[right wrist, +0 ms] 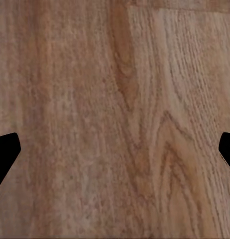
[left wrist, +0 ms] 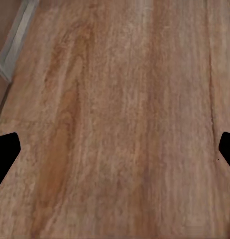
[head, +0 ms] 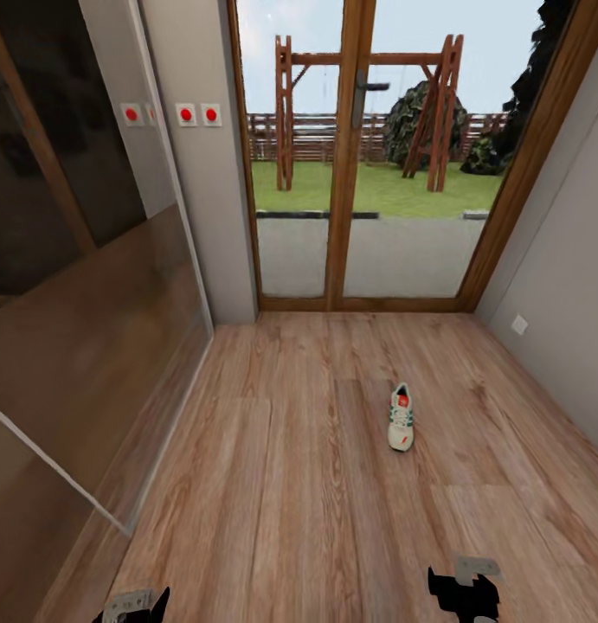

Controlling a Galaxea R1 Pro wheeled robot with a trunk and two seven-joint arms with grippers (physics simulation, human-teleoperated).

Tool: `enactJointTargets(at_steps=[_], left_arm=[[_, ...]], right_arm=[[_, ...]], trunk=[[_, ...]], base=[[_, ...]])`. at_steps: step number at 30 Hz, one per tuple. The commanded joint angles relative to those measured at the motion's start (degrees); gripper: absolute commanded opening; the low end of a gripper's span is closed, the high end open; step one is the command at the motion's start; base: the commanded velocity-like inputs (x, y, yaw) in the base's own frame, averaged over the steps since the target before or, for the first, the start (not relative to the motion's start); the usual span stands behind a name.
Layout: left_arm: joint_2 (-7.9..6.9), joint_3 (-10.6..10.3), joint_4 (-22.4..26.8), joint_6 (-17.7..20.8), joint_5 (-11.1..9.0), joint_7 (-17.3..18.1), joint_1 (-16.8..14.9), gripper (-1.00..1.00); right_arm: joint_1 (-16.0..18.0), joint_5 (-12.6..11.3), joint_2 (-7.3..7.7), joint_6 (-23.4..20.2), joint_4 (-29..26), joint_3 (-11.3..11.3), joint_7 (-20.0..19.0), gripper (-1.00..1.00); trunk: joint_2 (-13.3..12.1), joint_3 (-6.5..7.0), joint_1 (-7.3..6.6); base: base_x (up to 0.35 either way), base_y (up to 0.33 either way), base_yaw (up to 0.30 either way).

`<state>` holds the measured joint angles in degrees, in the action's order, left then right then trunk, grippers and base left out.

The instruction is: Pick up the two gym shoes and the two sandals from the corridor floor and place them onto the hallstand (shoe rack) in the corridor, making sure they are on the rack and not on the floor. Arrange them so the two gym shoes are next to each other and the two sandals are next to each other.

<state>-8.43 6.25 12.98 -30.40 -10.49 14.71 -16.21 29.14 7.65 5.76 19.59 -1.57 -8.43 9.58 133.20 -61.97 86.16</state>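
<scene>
**One gym shoe in sight, nothing racked as far as the views show**

A single gym shoe point(head: 401, 418) lies on the corridor floor point(head: 273, 484), cream-white with green side stripes and a red-orange tag, its long axis running roughly 12 to 6 o'clock in the head view. From the robot it sits at about 1 o'clock, well apart from both arms and nearer the glazed double door point(head: 359, 156) than the robot's base. Its mate, the sandals and the hallstand fall outside these pictures, so their state cannot be told.

As a judgement, the task looks early or mid-way: this shoe is on the floor and unheld, so at least one pick and one placement remain, plus the pairing on the rack. Whether any other footwear is already placed cannot be told from here.

The left gripper point(left wrist: 115, 149) hangs over bare planks with its fingertips wide apart at the edges of its wrist view and nothing between them; it also peeks in at 7 o'clock of the head view. The right gripper point(right wrist: 115, 149) is likewise spread and empty over wood grain (seen at about 5 o'clock in the head view).

Containers: none that hold anything are visible. At 9 o'clock stands a tall dark glossy panel point(head: 65, 285), perhaps a wardrobe door, shut, its contents hidden. Two red-dotted wall switches point(head: 186, 114) sit at 11 o'clock.
</scene>
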Motion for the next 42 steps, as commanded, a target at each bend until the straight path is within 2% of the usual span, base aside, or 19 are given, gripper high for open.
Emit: enactJointTargets(at_steps=[1, 9, 16, 42], left_arm=[[2.36, 0.19, 0.68, -0.01, -0.56, -3.71, -0.36, 1.00], [5.55, -0.60, 2.54, -0.06, -0.25, -13.43, -1.11, 1.00], [5.18, -0.78, 2.29, -0.10, -0.10, -14.07, -0.95, 1.00], [5.45, -0.74, 2.22, -0.10, -0.05, -14.16, -1.01, 1.00]], right_arm=[[0.04, 0.61, 0.01, 0.18, 0.07, -0.45, 0.18, 1.00], [0.04, 0.61, -0.04, 0.16, 0.07, -0.45, 0.18, 1.00], [0.04, 0.61, -0.05, 0.15, 0.07, -0.45, 0.11, 1.00], [0.04, 0.66, -0.10, 0.11, 0.07, -0.45, -0.08, 1.00]], trunk=[[0.02, -0.05, 0.02], [0.02, -0.05, 0.02], [0.02, -0.05, 0.02], [0.02, -0.05, 0.02]], base=[[0.339, 0.000, 0.000], [0.339, 0.000, 0.000], [0.339, 0.000, 0.000], [0.339, 0.013, 0.000]])
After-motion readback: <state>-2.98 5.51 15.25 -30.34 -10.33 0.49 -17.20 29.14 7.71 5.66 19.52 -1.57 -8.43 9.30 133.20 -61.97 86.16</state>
